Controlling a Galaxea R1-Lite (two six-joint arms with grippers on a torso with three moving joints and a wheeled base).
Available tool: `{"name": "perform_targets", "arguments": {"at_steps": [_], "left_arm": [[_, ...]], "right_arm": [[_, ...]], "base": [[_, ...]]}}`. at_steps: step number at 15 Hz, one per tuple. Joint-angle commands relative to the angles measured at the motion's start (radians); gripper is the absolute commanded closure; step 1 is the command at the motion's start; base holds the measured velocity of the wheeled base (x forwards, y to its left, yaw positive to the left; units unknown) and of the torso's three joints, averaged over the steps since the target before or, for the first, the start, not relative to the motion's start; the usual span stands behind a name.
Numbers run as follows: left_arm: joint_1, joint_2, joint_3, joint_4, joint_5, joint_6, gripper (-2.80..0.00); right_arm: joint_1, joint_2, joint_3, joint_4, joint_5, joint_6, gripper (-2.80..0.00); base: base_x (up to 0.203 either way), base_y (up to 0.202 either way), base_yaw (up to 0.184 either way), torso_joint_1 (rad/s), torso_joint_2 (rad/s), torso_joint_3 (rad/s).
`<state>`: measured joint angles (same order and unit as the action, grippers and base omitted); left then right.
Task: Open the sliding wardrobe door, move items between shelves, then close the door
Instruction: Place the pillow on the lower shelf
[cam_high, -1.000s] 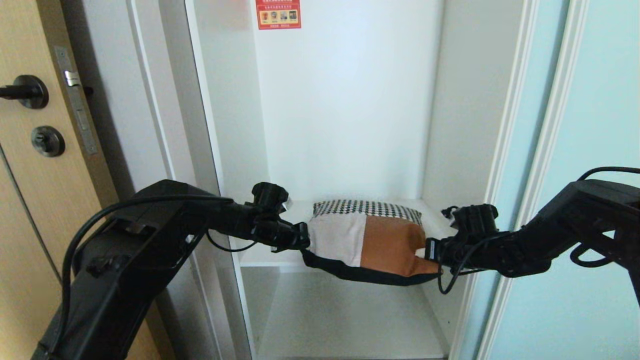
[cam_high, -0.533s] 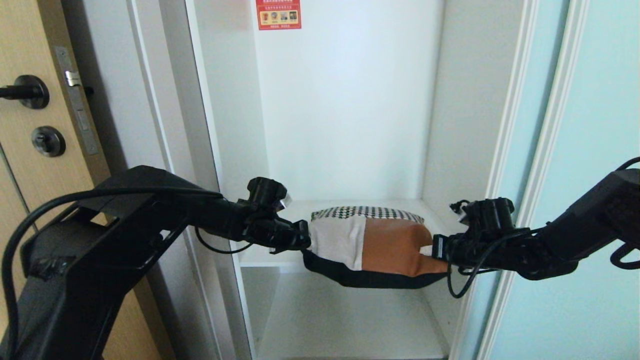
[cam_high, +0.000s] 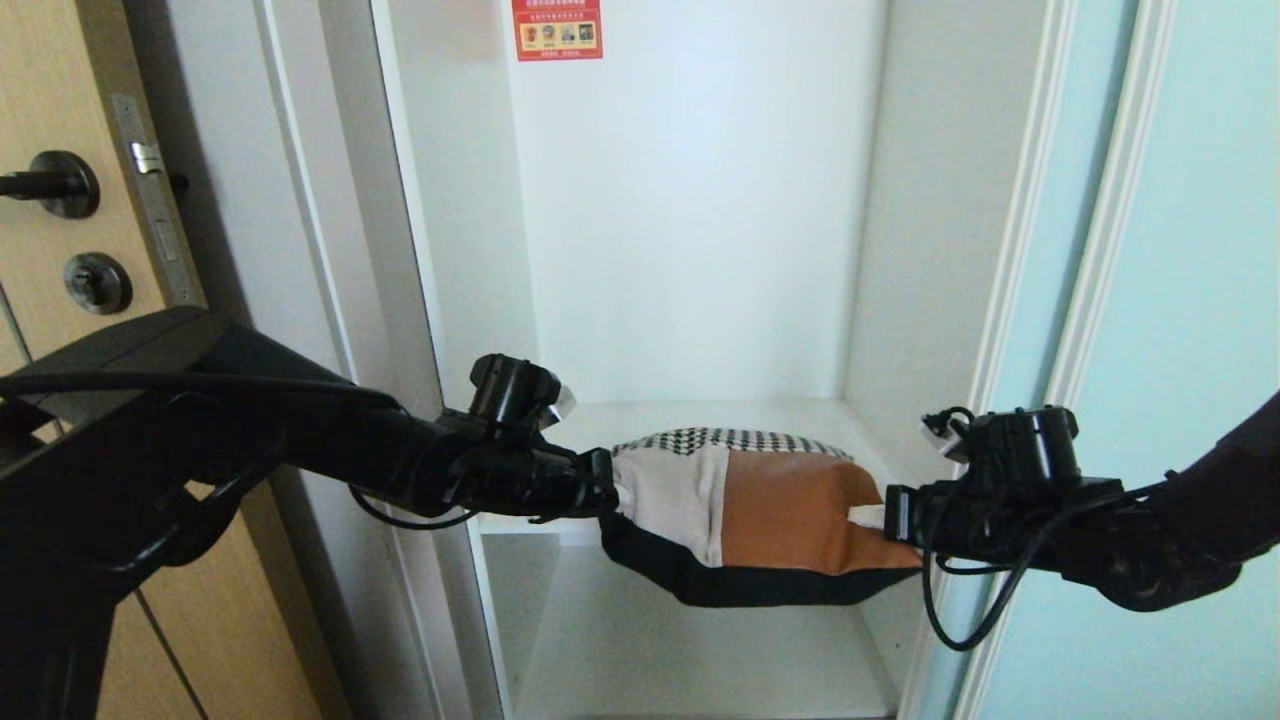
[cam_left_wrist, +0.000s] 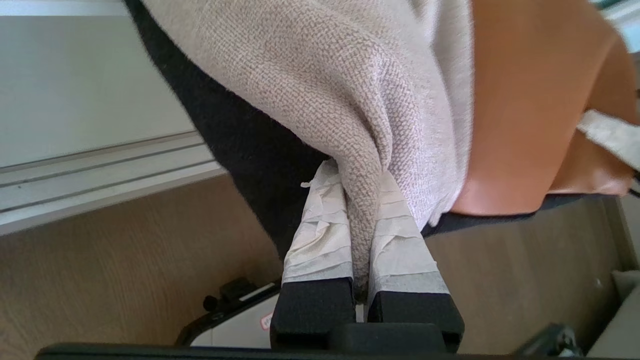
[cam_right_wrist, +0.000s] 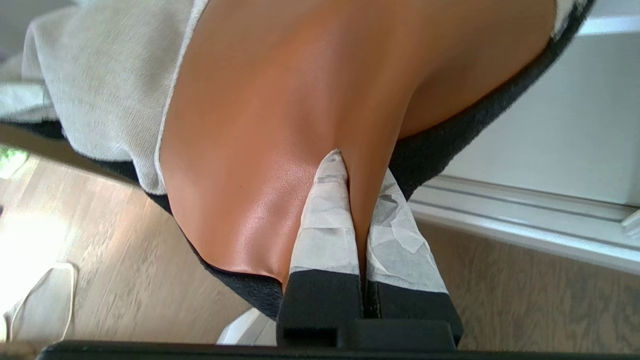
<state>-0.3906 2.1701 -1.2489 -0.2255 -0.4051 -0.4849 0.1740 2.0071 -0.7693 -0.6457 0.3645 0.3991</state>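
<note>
Left gripper (cam_high: 608, 487) clamped on the beige knit corner, right gripper (cam_high: 880, 517) pinched on the smooth tan-brown panel of the soft cushion (cam_high: 745, 515), slung between them in front of the white wardrobe shelf board (cam_high: 560, 522). Soft and light by the look, sagging at its black underside (tan face likely slippery), so best gripped by opposite ends. Nothing else but a red sticker visible in the narrow white compartment; pale aqua frosted-glass sliding door (cam_high: 1180, 300) slid aside at right.

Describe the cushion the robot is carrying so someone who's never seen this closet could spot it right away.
Look into the open white wardrobe compartment, at its shelf. Just in front hangs a soft cushion, pinched between the left gripper and right gripper. Only it is patchwork: pale knit, tan leather-like panel, black underside, checkered top.
</note>
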Motion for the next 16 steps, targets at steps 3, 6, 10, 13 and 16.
{"name": "perform_targets", "arguments": {"at_steps": [3, 6, 10, 13, 16], "left_arm": [[-0.023, -0.119, 0.101, -0.021, -0.001, -0.003, 0.00], [-0.036, -0.163, 0.172, -0.064, 0.041, -0.003, 0.00], [-0.063, -0.259, 0.255, -0.082, 0.056, -0.004, 0.00], [-0.078, -0.329, 0.284, -0.082, 0.060, -0.019, 0.00], [-0.112, -0.403, 0.336, -0.078, 0.064, -0.029, 0.00]], "right_arm": [[0.027, -0.113, 0.072, -0.008, 0.002, 0.007, 0.00], [0.037, -0.175, 0.116, -0.007, 0.002, 0.010, 0.00], [0.066, -0.291, 0.185, -0.004, 0.002, 0.013, 0.00], [0.080, -0.372, 0.231, 0.004, 0.002, 0.013, 0.00], [0.092, -0.423, 0.286, 0.007, 0.002, 0.014, 0.00]], "base": [[0.000, 0.000, 0.000, 0.000, 0.00, 0.000], [0.000, 0.000, 0.000, 0.000, 0.00, 0.000], [0.000, 0.000, 0.000, 0.000, 0.00, 0.000], [0.000, 0.000, 0.000, 0.000, 0.00, 0.000], [0.000, 0.000, 0.000, 0.000, 0.00, 0.000]]}}
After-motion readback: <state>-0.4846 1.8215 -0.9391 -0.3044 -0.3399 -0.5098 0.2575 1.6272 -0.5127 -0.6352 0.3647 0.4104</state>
